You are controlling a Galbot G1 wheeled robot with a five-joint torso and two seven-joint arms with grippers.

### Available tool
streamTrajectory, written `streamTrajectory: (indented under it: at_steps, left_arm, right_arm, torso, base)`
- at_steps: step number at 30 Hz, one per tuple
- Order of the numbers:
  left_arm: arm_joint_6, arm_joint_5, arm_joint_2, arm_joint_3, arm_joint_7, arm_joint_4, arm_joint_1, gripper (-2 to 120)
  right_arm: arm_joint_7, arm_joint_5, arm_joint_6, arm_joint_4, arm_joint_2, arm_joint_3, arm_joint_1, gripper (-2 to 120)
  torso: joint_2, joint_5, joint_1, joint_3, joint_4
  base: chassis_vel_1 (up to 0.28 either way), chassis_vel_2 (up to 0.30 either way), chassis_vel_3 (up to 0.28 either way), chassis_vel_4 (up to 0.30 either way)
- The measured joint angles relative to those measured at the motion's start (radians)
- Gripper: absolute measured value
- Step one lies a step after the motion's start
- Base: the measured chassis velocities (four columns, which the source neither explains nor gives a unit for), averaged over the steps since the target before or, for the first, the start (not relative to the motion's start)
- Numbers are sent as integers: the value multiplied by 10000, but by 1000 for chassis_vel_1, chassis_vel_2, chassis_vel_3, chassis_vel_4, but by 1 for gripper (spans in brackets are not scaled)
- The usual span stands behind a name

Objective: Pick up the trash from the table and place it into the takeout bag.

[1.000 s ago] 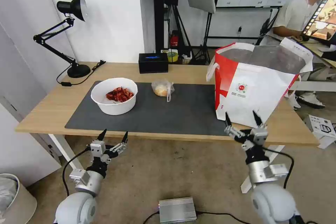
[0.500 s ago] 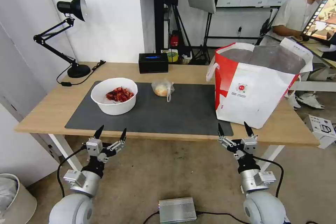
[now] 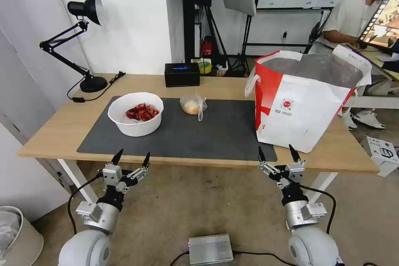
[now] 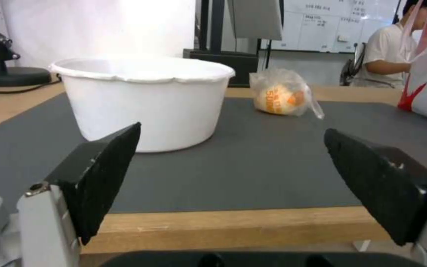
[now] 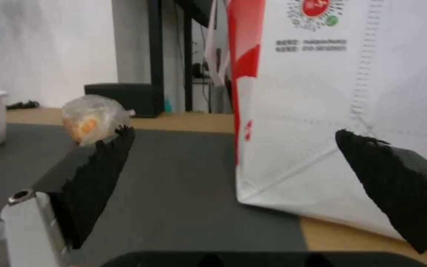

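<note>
Looking down at the desk point(image 3: 62, 126), we see a white bowl point(image 3: 136, 113) on the left part of the dark grey mat point(image 3: 208, 135), holding a heap of red shells point(image 3: 142, 112). Just beside it toward the middle lies a clear bag with a bun point(image 3: 193, 105) — knotted, slumped on the mat, the bun pale orange inside. On the right stands the takeout bag point(image 3: 305, 104), white and red with a small round logo, its mouth open and silver lining showing; we cannot tell what lies inside. It sits partly on the mat's right edge, partly on bare wood, well apart from the bowl. A black tissue box point(image 3: 182, 74) rests at the far edge, and a black lamp point(image 3: 83, 41) stands at the far left.

Our left end effector point(image 3: 131, 160) hovers before the desk's near edge, below the bowl, fingers spread wide and empty. Our right end effector point(image 3: 276, 156) hangs likewise at the near edge just before the bag's lower corner — released, gripping nothing.
</note>
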Motion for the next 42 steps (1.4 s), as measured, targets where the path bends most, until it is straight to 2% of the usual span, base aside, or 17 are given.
streamTrajectory:
  at_steps: [10, 12, 21, 29, 42]
  left_arm:
    - [0, 20, 119, 179, 11, 138, -130, 100]
    - [-4, 46, 133, 183, 15, 186, -102, 100]
    - [-9, 211, 24, 204, 16, 235, -55, 100]
    - [-8, 274, -27, 193, 17, 235, -11, 100]
    - [-11, 329, -121, 107, 19, 300, 92, 100]
  right_arm:
    - [71, 833, -2, -65, -332, -387, 968, 100]
    - [71, 1304, -182, -170, -484, -697, 1484, 100]
    - [59, 1792, -366, -970, -594, -1573, 3064, 100]
    - [214, 1946, -530, -1866, -549, -2249, 4695, 100]
    - [306, 2387, -688, -4235, -327, -3118, 7369, 100]
  torso:
    - [0, -1, 0, 0, -2]
    - [0, 1, 0, 0, 0]
    - [0, 1, 1, 1, 0]
    - [0, 1, 0, 1, 1]
    - [0, 0, 1, 2, 0]
  base:
    - [0, 0, 0, 0]
    - [0, 0, 0, 0]
    - [0, 0, 0, 0]
    - [0, 0, 0, 0]
    - [0, 0, 0, 0]
